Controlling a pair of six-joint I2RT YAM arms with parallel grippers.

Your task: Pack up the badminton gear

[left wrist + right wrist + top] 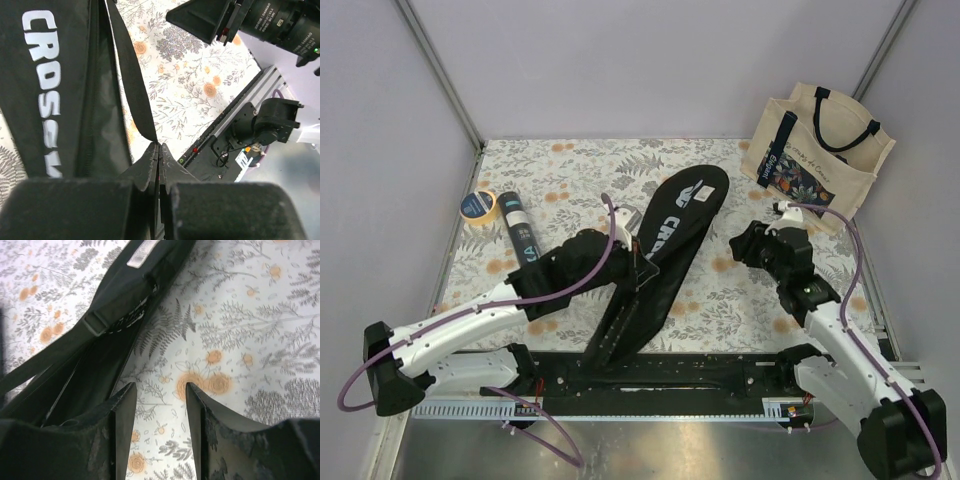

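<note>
The long black racket bag [665, 245] marked "CROSSWAY" lies slantwise across the middle of the floral table. Its lettering [44, 75] fills the left of the left wrist view. My left gripper [636, 262] hovers over the bag's middle. Its jaws are pressed together on the end of the bag's thin black strap [131, 75], which runs up from the tips of my left gripper [158, 146]. My right gripper [745, 243] stands right of the bag, apart from it. In its own view the right gripper [160, 388] is open over bare cloth, with the bag's unzipped edge [107, 335] to the left. A black tube [518, 228] with teal lettering lies at the left.
A yellow-rimmed tape roll [478, 205] sits by the left wall beside the tube. A cream tote bag [823, 150] with dark handles stands in the back right corner. The black base rail [680, 370] runs along the near edge. The right arm [250, 20] shows in the left wrist view.
</note>
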